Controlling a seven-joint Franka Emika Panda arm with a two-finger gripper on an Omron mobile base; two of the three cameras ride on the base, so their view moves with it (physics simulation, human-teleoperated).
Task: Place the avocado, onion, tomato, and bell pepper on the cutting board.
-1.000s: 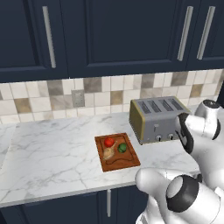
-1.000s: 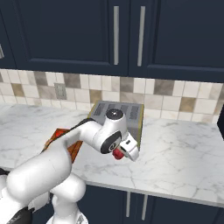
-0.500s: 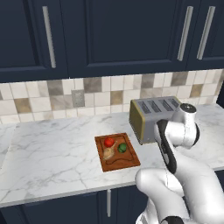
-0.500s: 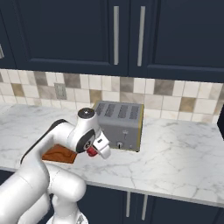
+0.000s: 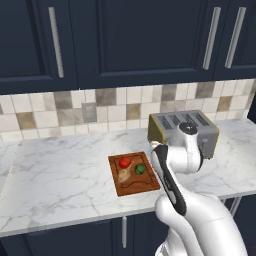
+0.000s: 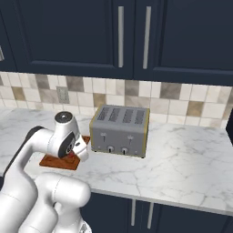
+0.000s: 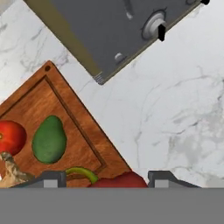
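Observation:
The reddish-brown cutting board (image 7: 83,131) lies on the marble counter left of the toaster. On it rest the red tomato (image 7: 11,136), the dark green avocado (image 7: 49,140) and the tan onion (image 7: 11,173); they also show as tomato (image 5: 124,162), avocado (image 5: 140,169) and onion (image 5: 124,175) on the board (image 5: 142,186). My gripper (image 7: 105,179) hangs over the board's near right corner, shut on the red bell pepper (image 7: 120,180), whose green stem curls left. From the right base the gripper (image 6: 78,154) sits low over the board (image 6: 52,161).
A grey four-slot toaster (image 6: 120,130) stands just right of the board, its front knobs close to my hand. Tiled backsplash and dark cabinets rise behind. Open marble counter (image 5: 60,175) stretches left of the board and right of the toaster.
The arm has swung left from beside the toaster to the board's right edge at about the same height, carrying the bell pepper. The vegetables on the board have not moved.

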